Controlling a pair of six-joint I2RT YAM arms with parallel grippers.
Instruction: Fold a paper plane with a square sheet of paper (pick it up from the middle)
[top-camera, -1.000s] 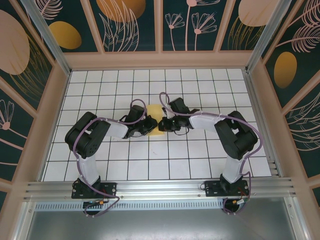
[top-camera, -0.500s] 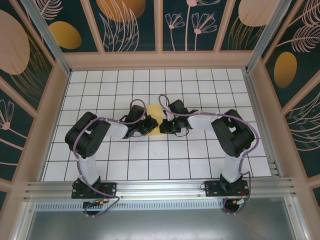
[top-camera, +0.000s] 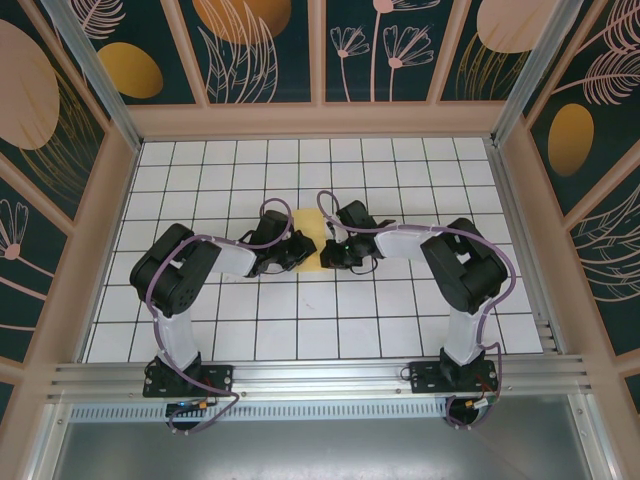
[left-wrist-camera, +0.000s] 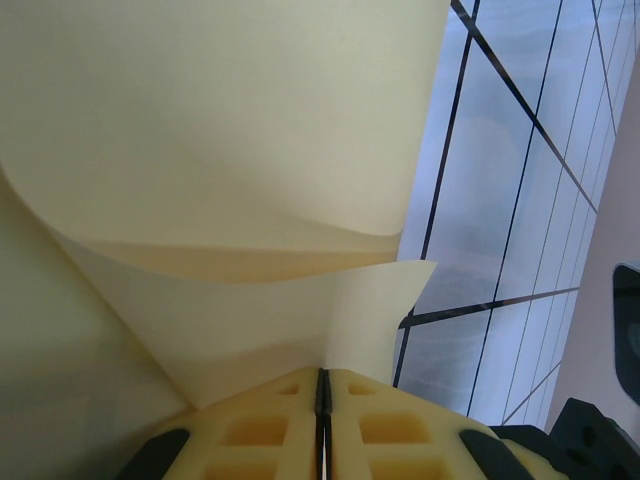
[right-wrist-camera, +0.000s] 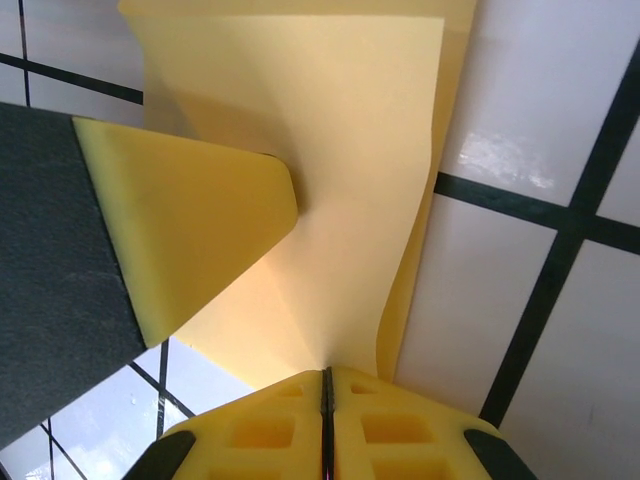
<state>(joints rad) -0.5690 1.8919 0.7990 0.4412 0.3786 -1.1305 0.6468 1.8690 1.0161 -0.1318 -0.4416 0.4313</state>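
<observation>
Reaching inward, elbows bent, left end effector (top-camera: 297, 251) and right end effector (top-camera: 329, 253) pinch the square sheet of paper (top-camera: 309, 222).

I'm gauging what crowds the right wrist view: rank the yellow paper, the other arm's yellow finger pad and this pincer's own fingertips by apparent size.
1. yellow paper: clearly largest.
2-3. left pincer's finger pad and right pincer's fingertips: look about alike; both near the lens, so left unranked.

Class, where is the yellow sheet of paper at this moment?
In the top view, the sheet of paper is at the middle of the table, pinched from either side by the left gripper and the right gripper.
</observation>
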